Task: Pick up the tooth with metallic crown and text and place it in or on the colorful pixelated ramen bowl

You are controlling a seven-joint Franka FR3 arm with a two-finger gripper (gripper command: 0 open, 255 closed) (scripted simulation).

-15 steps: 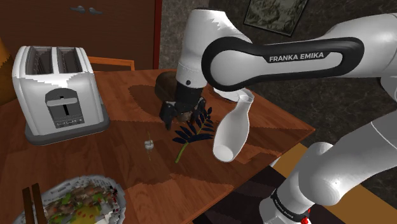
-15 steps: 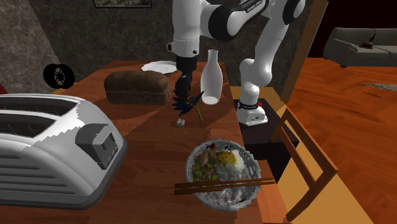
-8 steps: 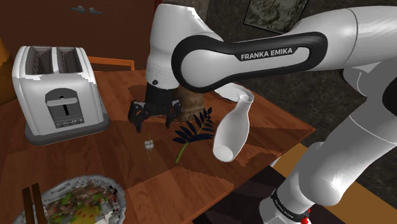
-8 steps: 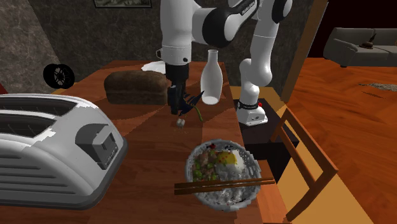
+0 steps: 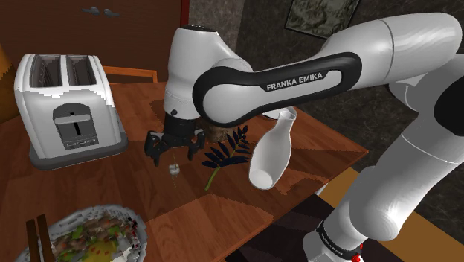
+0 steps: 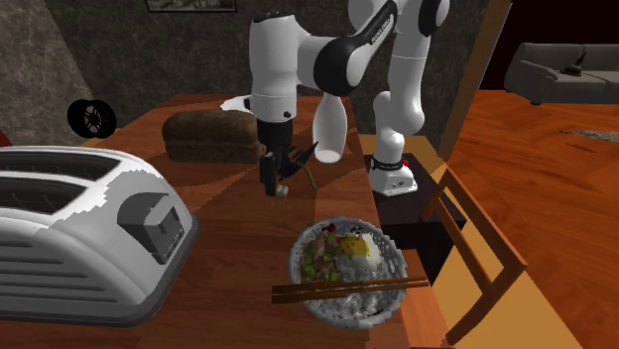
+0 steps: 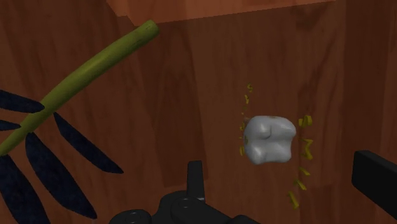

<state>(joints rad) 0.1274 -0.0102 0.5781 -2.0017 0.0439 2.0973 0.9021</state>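
1. Shoulder view: I read the tool (image 5: 173,146) as spread wide and holding nothing. It hangs just above the tooth (image 5: 174,170), which sits on the wooden counter (image 5: 134,186). A dark-leaved sprig (image 5: 227,151) lies just beside the tooth, with a white bottle (image 5: 270,152) beyond it toward this view's right. The toaster (image 5: 67,100) stands at the left. The ramen bowl (image 5: 138,225) is at the lower left, well apart from the tooth.
2. Second exterior view: the tool (image 6: 273,183) points down, with the tooth (image 6: 284,191) just beside its tips. The ramen bowl (image 6: 395,286), chopsticks (image 6: 347,289) laid across it, is nearer the camera. A brown loaf (image 6: 213,136) lies behind the tool.
3. Wrist view: the tooth (image 7: 270,139) is pale grey with yellow flecks around it. It lies between the spread fingers (image 7: 375,178) and touches neither.
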